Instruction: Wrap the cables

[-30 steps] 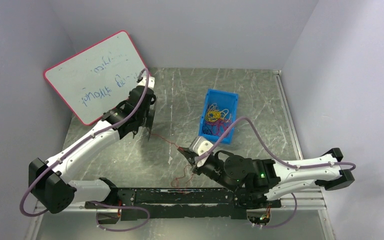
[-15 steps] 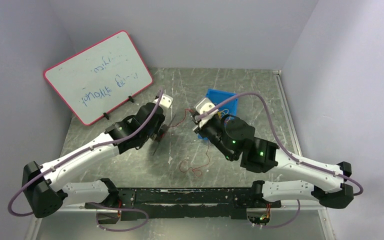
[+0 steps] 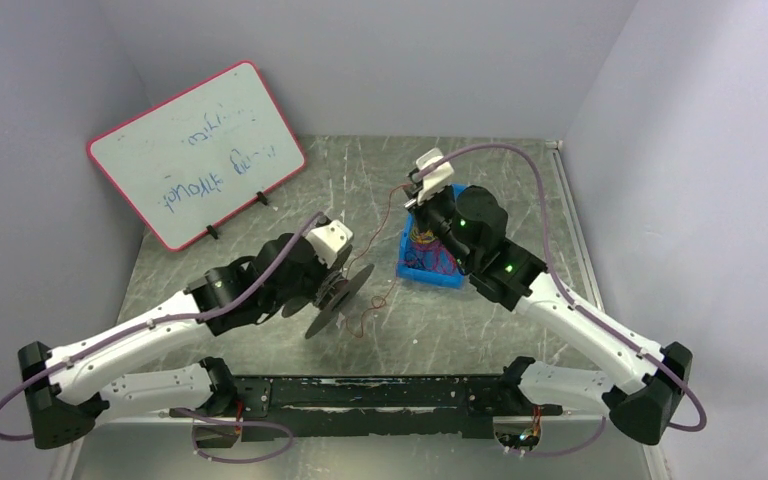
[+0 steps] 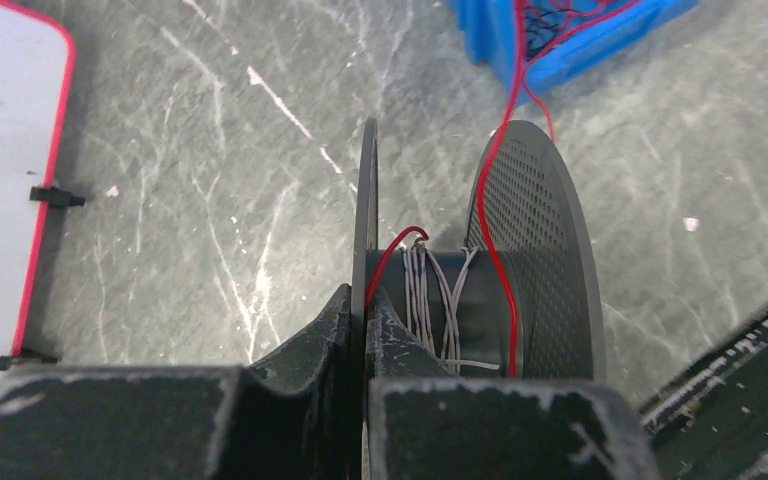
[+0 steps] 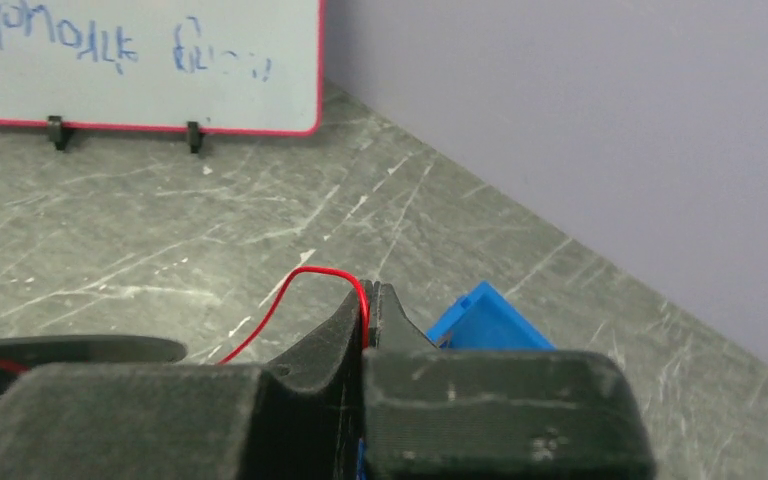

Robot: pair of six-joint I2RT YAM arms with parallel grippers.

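Observation:
My left gripper (image 3: 328, 290) (image 4: 365, 300) is shut on one flange of a dark grey spool (image 3: 340, 297) (image 4: 535, 250) and holds it above the table. The spool's core carries grey windings and a turn of the thin red wire (image 4: 500, 180). The red wire (image 3: 385, 225) runs from the spool up to my right gripper (image 3: 412, 192) (image 5: 368, 300), which is shut on it above the blue bin. A loose kinked loop of the wire (image 3: 360, 318) hangs under the spool.
A blue bin (image 3: 438, 240) (image 4: 570, 45) (image 5: 485, 320) with a tangle of yellow, blue and red wires stands mid-table. A red-framed whiteboard (image 3: 195, 150) (image 5: 140, 60) leans at the back left. A black rail (image 3: 380, 392) runs along the near edge.
My right gripper has swung from the middle of the table back over the blue bin, pulling the red wire with it. My left gripper has carried the spool forward and to the right.

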